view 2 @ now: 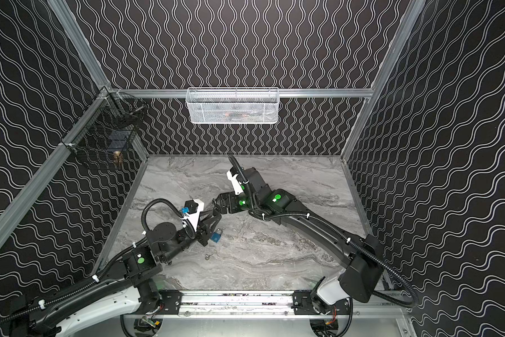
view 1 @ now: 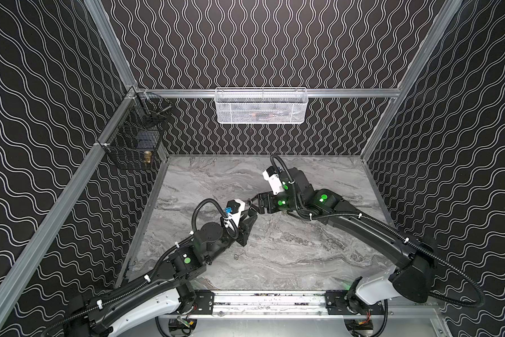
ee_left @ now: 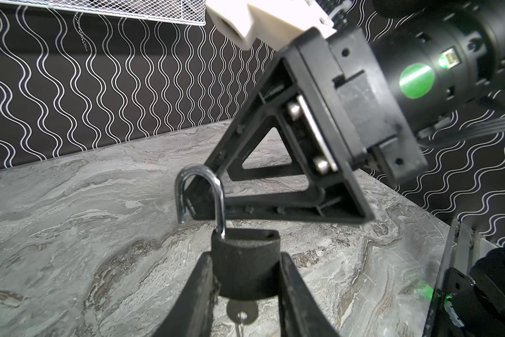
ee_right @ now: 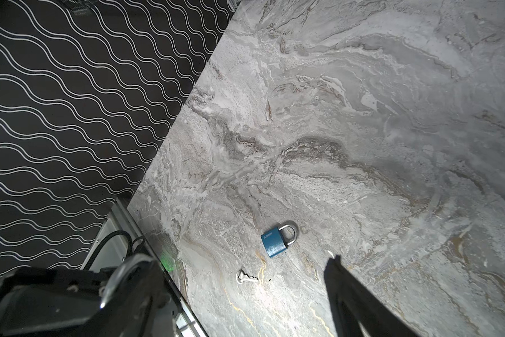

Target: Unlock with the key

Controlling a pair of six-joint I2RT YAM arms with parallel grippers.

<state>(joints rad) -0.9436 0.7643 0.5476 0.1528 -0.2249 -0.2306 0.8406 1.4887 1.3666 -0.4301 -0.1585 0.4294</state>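
Observation:
My left gripper (ee_left: 245, 280) is shut on the body of a black padlock (ee_left: 245, 259), one finger on each side. The steel shackle (ee_left: 200, 195) stands swung open, one end free of the body. A key's round head (ee_left: 241, 311) hangs out of the padlock's underside. My right gripper (ee_right: 245, 259) is open, and its fingers (ee_left: 263, 204) reach up to the shackle, which shows beside one finger in the right wrist view. In both top views the two grippers meet over the middle of the table, left (view 1: 251, 212) and right (view 1: 249, 202).
A blue padlock (ee_right: 277, 240) with its shackle closed lies on the marble table (view 1: 318, 248), a loose key (ee_right: 245, 278) beside it. A white mesh basket (view 1: 261, 106) hangs on the back wall. A black wire basket (view 1: 134, 140) hangs on the left wall.

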